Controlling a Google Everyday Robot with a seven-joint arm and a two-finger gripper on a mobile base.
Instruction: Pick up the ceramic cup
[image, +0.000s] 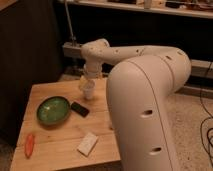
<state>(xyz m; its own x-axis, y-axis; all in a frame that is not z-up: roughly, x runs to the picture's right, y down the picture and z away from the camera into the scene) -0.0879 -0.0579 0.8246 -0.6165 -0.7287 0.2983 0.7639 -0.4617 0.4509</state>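
The ceramic cup (88, 93) is a small white tapered cup near the back middle of the wooden table (60, 130). My gripper (87, 86) points straight down and sits right on top of the cup, its tip at the cup's rim. The cup rests on the table. The white arm reaches in from the right, and its large body hides the table's right side.
A wide green bowl (53, 110) sits left of the cup. A flat black object (80, 109) lies between bowl and cup. A white packet (88, 144) lies near the front edge, and an orange-red item (29, 145) at the front left corner. Dark furniture stands behind.
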